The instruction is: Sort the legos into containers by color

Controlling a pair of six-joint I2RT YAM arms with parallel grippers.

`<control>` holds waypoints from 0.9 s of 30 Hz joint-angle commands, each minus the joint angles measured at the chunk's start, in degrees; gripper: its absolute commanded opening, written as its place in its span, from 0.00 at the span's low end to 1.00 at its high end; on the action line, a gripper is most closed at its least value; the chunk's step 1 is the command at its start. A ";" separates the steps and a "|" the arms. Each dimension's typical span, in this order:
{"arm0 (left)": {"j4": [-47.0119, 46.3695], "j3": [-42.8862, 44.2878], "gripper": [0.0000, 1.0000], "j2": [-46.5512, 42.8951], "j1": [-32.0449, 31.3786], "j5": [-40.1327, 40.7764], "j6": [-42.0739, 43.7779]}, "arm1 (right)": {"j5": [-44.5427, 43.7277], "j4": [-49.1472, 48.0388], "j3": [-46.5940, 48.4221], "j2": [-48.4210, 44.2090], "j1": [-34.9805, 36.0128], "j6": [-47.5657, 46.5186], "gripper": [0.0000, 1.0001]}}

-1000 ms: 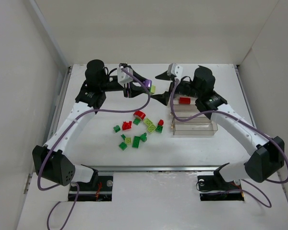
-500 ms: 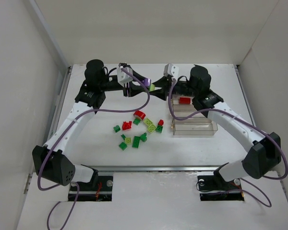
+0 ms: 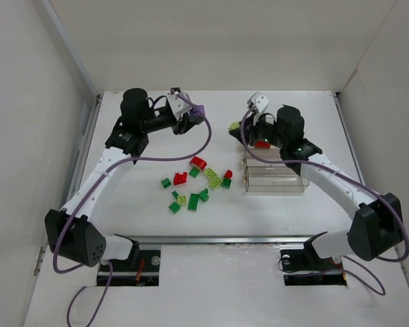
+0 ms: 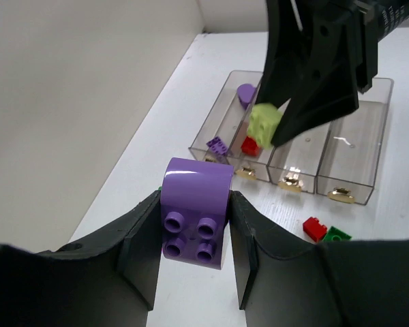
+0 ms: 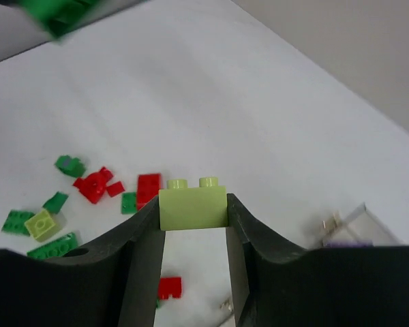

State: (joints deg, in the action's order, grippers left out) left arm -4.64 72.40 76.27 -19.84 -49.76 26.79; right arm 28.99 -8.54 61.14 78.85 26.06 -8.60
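My left gripper (image 3: 193, 114) (image 4: 195, 201) is shut on a purple brick (image 4: 195, 211) with a rounded top, held above the back of the table, near the middle. My right gripper (image 3: 237, 127) (image 5: 193, 203) is shut on a yellow-green brick (image 5: 193, 207) (image 4: 264, 125), a short way right of the left one and apart from it. The containers (image 3: 276, 182) (image 4: 358, 146) stand below the right arm. Their bins hold purple pieces (image 4: 245, 93) and a red brick (image 4: 250, 144). Loose legos (image 3: 201, 178) in red, green and yellow-green lie scattered mid-table.
White walls close in the table at the left, back and right. A metal rail (image 3: 225, 239) runs along the near edge. A red brick (image 4: 315, 228) and a green one (image 4: 337, 235) lie just left of the bins.
The two grippers met in the middle, and the right one closed on the yellow-green brick. They have since drawn apart: the left back with the purple brick, the right with the yellow-green one.
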 commanded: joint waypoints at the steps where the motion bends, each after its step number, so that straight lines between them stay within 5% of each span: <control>1: -2.47 -1.82 0.00 -3.58 0.24 8.44 -1.47 | -19.60 0.61 -1.64 -3.26 -2.33 12.71 0.00; 8: -3.00 -4.19 0.00 -4.20 0.24 7.93 -1.47 | -39.08 24.69 -1.56 0.24 -3.56 23.53 0.00; 17: -3.00 -4.20 0.00 -4.20 0.24 7.39 -0.25 | -40.16 33.85 2.05 8.33 -5.76 32.33 0.00; 19: -2.48 -4.20 0.00 -4.20 0.24 7.39 -0.24 | -38.93 33.32 2.05 9.04 -5.76 32.33 0.14; 20: -2.47 -4.20 0.00 -4.20 0.24 7.39 -0.24 | -38.92 32.80 2.05 9.56 -5.76 32.33 0.41; 23: -2.47 -4.72 0.00 -4.72 0.24 6.70 0.28 | -38.13 32.27 2.66 9.57 -5.76 31.45 0.83; 25: -1.87 -4.73 0.00 -4.73 0.24 5.30 0.28 | -37.61 31.65 3.19 7.64 -5.76 29.26 0.99; 27: -1.86 -4.73 0.00 -4.73 0.24 4.15 0.28 | -37.61 28.94 3.19 4.93 -5.15 26.63 1.00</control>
State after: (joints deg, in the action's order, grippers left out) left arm -4.86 67.99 74.28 -19.75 -42.70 26.74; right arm -8.67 23.90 61.41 88.49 20.36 20.82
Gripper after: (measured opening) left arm 0.356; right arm 0.993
